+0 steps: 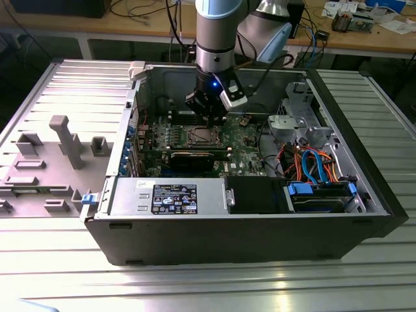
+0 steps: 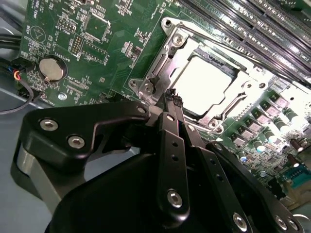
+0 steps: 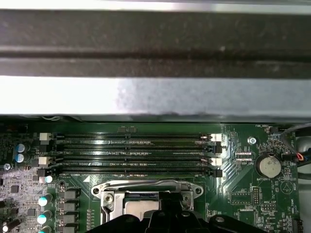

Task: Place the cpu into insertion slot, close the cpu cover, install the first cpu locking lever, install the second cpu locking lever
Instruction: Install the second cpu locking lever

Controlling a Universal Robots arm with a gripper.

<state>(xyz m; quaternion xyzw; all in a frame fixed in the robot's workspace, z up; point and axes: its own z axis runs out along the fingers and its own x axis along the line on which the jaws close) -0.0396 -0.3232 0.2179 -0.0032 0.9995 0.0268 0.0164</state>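
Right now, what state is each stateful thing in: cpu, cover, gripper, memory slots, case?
cpu: seated in the insertion slot.
cpu cover: closed flat over the cpu.
gripper: fingers shut, tips at the socket's edge, holding nothing.
memory slots: empty.
computer case: side open, lying flat.

arm (image 1: 214,39) vertical — wrist down | gripper (image 2: 172,97) jaws together, empty

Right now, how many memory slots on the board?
4, stacked in parallel between the case wall and the insertion slot in the first wrist view. All look empty. The end effector sits over the socket.
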